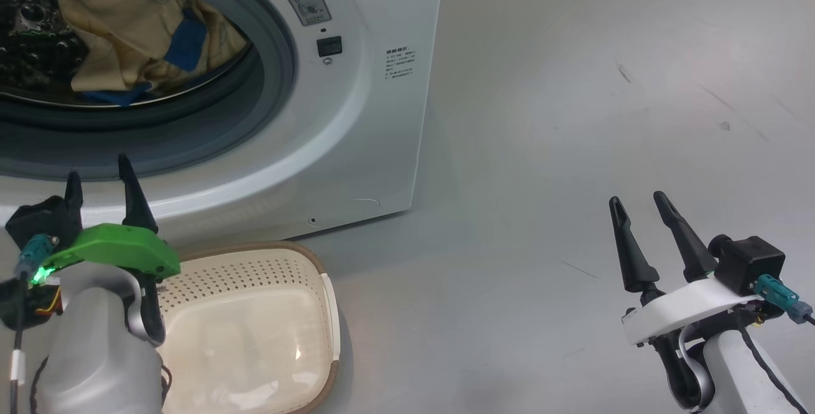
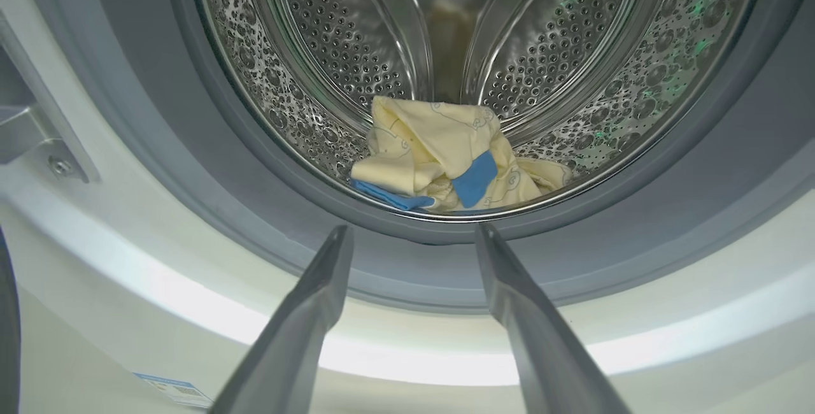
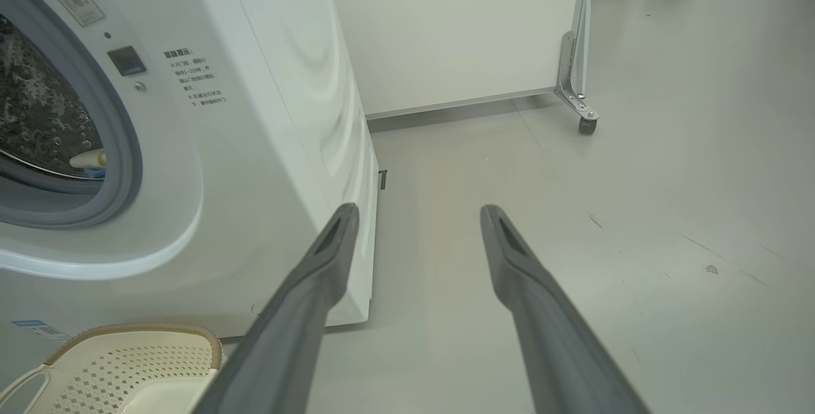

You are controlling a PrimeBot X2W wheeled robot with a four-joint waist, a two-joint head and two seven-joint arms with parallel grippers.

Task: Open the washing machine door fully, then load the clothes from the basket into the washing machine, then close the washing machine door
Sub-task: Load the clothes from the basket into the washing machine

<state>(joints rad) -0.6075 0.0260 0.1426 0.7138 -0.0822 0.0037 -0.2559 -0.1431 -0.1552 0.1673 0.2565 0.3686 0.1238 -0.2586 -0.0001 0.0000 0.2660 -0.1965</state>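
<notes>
Left wrist view: spread jaws before a loaded drum, door off to the left

Left gripper (image 2: 414, 228) with both fingers wide apart, pinching nothing, aimed at the lower lip of the grey rubber seal (image 2: 732, 165). Just beyond, on the floor of the steel drum (image 2: 331, 51): the clothes (image 2: 439, 153), a cream bundle with blue trim, well inside the washing machine (image 1: 382, 114). Beside the left forearm in the head view, the basket (image 1: 255, 267), bare of garments. Loading judged finished; closing judged next. At the left border of the left wrist view, a hinge bracket (image 2: 38, 140) and a dark curved strip (image 2: 6, 325), probably the rim of the washing machine door. Door therefore judged swung out leftward of these jaws, on the hinge side. Right gripper (image 1: 637, 197), likewise spread and empty, well apart to the right over the floor (image 1: 573, 83). Left arm clearly the nearer for a sweep from the left toward the opening.
</notes>
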